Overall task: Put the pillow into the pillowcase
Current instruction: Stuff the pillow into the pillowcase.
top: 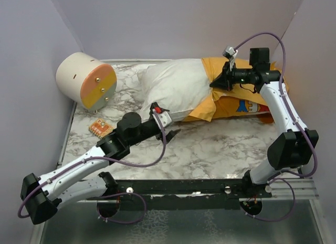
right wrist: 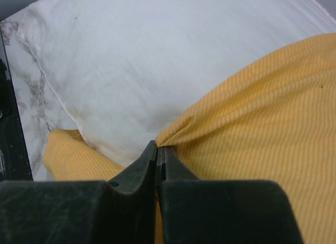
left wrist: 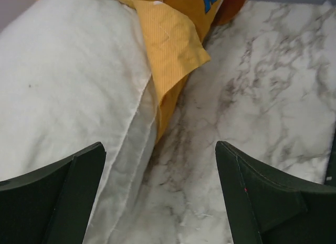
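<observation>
Right gripper: your right gripper [right wrist: 157,148] has its jaws pressed together on a fold of the pillowcase [right wrist: 262,123], right at the rim of the mouth, where the orange cloth meets the pillow [right wrist: 157,60].
Left gripper: your left gripper [left wrist: 159,145] is spread wide and holds nothing. It sits high over the table [left wrist: 273,97], with the pillow's near seam by one finger and bare marble by the other.
Pillow: partly in, judging from the top view. Its right end is inside the case and the larger part lies out to the left on the marble.
Pillowcase: bunched at the back right of the table. A loose flap of its lower lip is folded out beside the pillow's near edge.
Step in hand: most likely drawing the mouth farther over the pillow.
How to do it well: hold the pinched rim lifted and taut so the mouth gapes. Bring the free gripper onto the loose lower flap or the pillow's near edge. Take a deep bite rather than a sliver of seam. Work in short strokes, with the cloth going left and the pillow going right.
Watch for: the thin cloth slipping from the pinch, and the plump filling jamming at the rim.
Writing: blue shapes with white edging show on the case's near side. One looks like a Y, but no word is readable.
Pillow label: none in view.
Further out: a cream-and-orange cylinder [top: 86,80] lies at the back left, well apart.
</observation>
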You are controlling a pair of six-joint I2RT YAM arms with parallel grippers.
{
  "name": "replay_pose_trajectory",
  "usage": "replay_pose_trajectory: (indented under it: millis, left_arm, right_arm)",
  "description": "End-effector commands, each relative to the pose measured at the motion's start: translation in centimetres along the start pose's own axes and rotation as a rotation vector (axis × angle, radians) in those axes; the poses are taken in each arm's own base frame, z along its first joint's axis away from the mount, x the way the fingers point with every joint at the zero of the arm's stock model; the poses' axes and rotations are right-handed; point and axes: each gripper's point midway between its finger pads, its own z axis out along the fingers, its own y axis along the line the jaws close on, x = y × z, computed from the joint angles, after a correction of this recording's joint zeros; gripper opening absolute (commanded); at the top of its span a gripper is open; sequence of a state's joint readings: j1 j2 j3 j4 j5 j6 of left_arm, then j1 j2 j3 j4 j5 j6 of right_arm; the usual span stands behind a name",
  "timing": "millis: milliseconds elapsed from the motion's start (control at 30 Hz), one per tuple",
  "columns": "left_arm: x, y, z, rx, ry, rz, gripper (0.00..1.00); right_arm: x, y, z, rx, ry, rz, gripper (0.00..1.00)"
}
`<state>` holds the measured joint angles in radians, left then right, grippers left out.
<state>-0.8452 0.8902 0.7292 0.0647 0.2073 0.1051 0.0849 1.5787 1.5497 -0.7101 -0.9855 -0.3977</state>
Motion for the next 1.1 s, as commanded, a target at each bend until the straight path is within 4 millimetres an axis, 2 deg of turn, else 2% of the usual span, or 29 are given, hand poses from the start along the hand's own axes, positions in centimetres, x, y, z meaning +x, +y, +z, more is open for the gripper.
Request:
replay_pose_trajectory:
  millis: [0, 67, 133, 167, 300, 400, 467, 533, 567, 600, 633, 733, 767, 900, 1000, 1067]
  left_arm:
    - [0.3, 4.2, 1.4, -0.159, 0.098, 0.559, 0.89]
    - [0.3, 5.6, 2.6, -0.183, 0.161, 0.676, 0.89]
    - [1.2, 6.6, 3.9, -0.173, 0.248, 0.767, 0.89]
    - [2.7, 7.1, 4.8, -0.159, 0.322, 0.801, 0.89]
    - [5.9, 8.8, 7.0, -0.135, 0.476, 0.871, 0.89]
    - [6.2, 10.3, 8.4, -0.176, 0.474, 0.861, 0.87]
    - [5.8, 11.2, 9.7, -0.18, 0.436, 0.802, 0.74]
    - [5.5, 11.8, 10.9, -0.136, 0.403, 0.705, 0.52]
    - [5.3, 12.0, 11.5, -0.113, 0.381, 0.646, 0.31]
    - [5.0, 12.0, 12.1, -0.087, 0.355, 0.592, 0.05]
    - [4.3, 12.0, 12.5, -0.063, 0.322, 0.535, 0.0]
    - [1.8, 10.0, 13.1, 0.055, 0.203, 0.422, 0.0]
    - [0.4, 9.2, 13.1, 0.08, 0.157, 0.382, 0.0]
    - [-6.3, 5.2, 11.9, 0.191, -0.028, 0.166, 0.0]
    - [-10.9, 1.8, 10.5, 0.289, -0.135, 0.079, 0.0]
    - [-12.6, 0.3, 9.9, 0.335, -0.176, 0.011, 0.0]
  right_arm:
    - [-0.9, 0.3, 0.1, -0.025, -0.048, -0.047, 0.0]
    - [-0.5, 0.6, 0.0, -0.02, -0.048, -0.045, 0.01]
    - [0.1, 0.9, -0.1, -0.02, -0.04, -0.042, 0.01]
    - [0.3, 1.0, -0.1, -0.019, -0.036, -0.037, 0.01]
    - [0.7, 1.4, -0.1, -0.032, -0.037, -0.027, 0.01]
    - [0.3, 1.6, -0.2, -0.043, -0.047, -0.028, 0.01]
    - [-0.3, 1.8, -0.3, -0.051, -0.056, -0.032, 0.0]
    - [-1.2, 2.0, -0.4, -0.067, -0.07, -0.036, 0.0]
    - [-1.7, 2.1, -0.5, -0.073, -0.076, -0.039, 0.0]
    - [-2.1, 2.1, -0.5, -0.079, -0.081, -0.038, 0.01]
    - [-2.6, 2.1, -0.5, -0.083, -0.087, -0.04, 0.01]
    - [-4.4, 2.1, -0.8, -0.096, -0.11, -0.05, 0.0]
    - [-5.2, 2.1, -0.9, -0.102, -0.12, -0.054, 0.0]
    - [-10.7, 2.6, -1.3, -0.12, -0.185, -0.127, 0.0]
    - [-14.2, 3.3, -0.2, -0.145, -0.205, -0.175, 0.0]
    - [-15.2, 4.3, 1.4, -0.175, -0.197, -0.189, 0.0]
